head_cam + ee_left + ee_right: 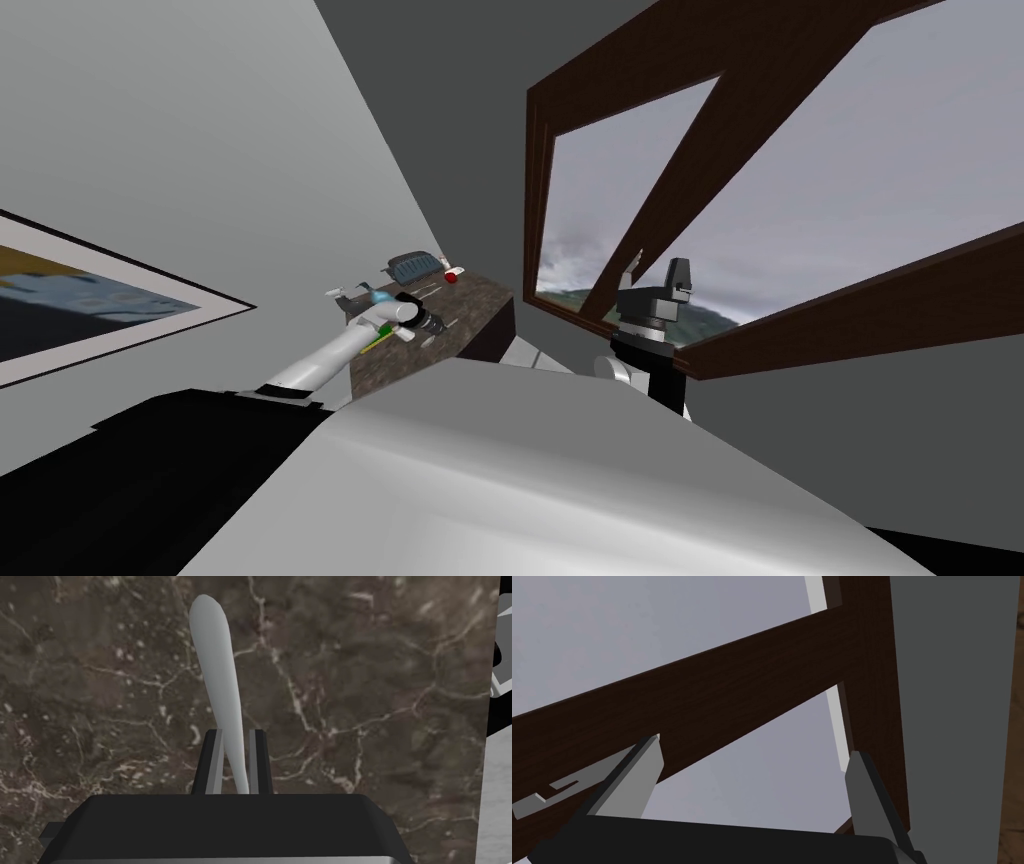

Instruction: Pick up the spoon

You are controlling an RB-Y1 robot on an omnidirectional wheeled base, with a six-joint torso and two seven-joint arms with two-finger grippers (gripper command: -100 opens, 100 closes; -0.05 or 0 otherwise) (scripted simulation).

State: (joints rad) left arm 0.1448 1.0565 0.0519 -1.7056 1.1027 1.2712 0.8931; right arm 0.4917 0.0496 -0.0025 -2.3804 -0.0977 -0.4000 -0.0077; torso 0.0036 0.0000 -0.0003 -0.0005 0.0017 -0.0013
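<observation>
— Left claw [236, 734], over the brown marbled tabletop [380, 676]: how does it stand?
— Narrow. Its two fingers [215, 761] sit close together with the pale grey spoon [216, 661] pinched between them, pressing the slim part of its stem.
— Which way does the spoon run?
— Straight out from the claw, with its long axis nearly in line with the fingers and its broad rounded end farthest away. I cannot tell whether that end is bowl or handle, nor whether the spoon is off the tabletop.
— The other arm?
— Right claw [757, 747] is raised by the window, well apart, with its fingers spread wide and holding nothing. The left is the arm on the job.
— What does the next move turn on?
— By my reading, a straight lift. The grip sits near one end, so the long free end could swing or slip if the pinch is loose.
— Anything nearby?
— A dark basket-like item [410, 265] and a small red object [452, 274] lie farther along the tabletop.
</observation>
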